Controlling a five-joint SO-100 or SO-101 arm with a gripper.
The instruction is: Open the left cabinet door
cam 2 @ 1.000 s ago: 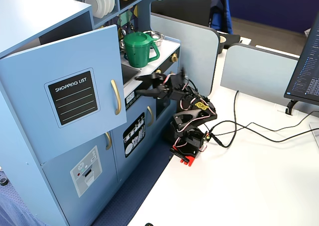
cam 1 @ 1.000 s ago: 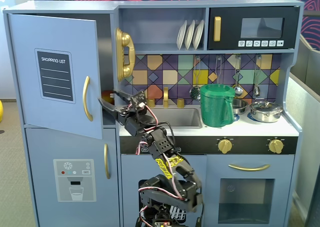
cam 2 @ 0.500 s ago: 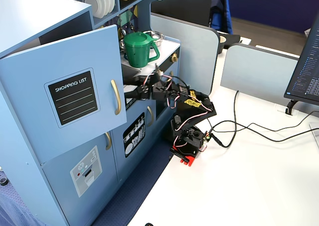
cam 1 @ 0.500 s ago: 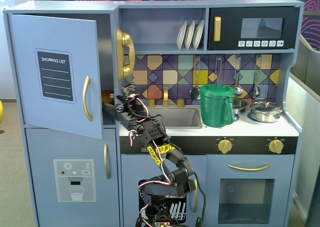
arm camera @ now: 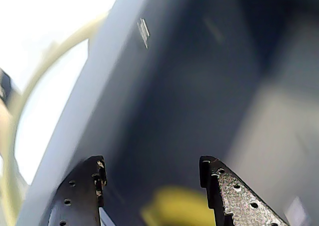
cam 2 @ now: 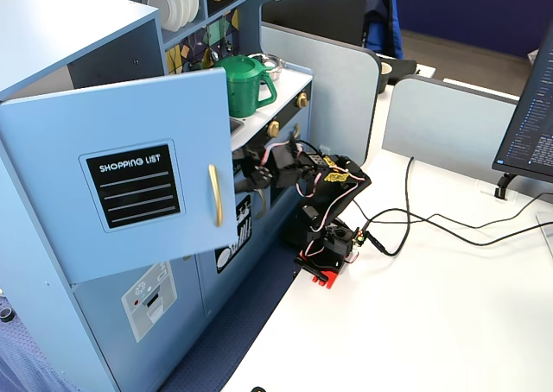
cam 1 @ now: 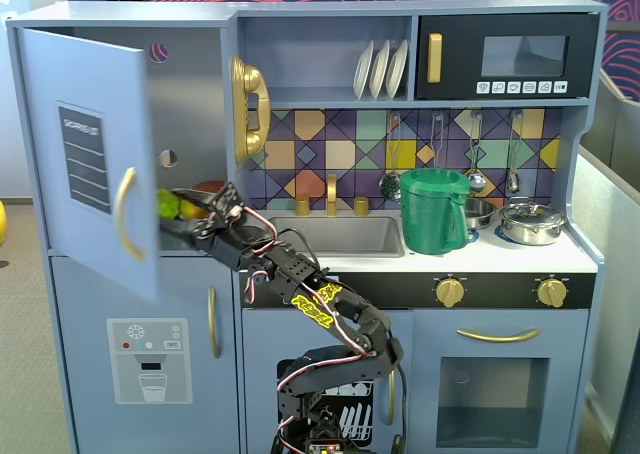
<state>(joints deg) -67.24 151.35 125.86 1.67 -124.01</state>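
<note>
Reaching up from my base in front of the toy kitchen, my arm (cam 1: 300, 289) stretches leftward in a fixed view toward the left cabinet door (cam 1: 90, 159), which stands swung well open, its gold handle (cam 1: 124, 214) and black chalkboard panel (cam 1: 82, 157) turned toward the camera. My gripper (cam 1: 188, 222) sits just behind the door's free edge, at the mouth of the open compartment, close to something yellow-green (cam 1: 172, 206) inside.

From the wrist view, my two black fingers (arm camera: 82, 196) stand apart with nothing between them. The door's inner face (arm camera: 114, 96) runs up the left, its pale curved handle (arm camera: 45, 61) beyond it, and a blurred yellow shape (arm camera: 172, 206) lies ahead.

Seen from the other fixed view, the door (cam 2: 130, 180) hangs open with SHOPPING LIST legible, hiding my fingertips; my wrist (cam 2: 268, 169) shows just past its edge.
</note>
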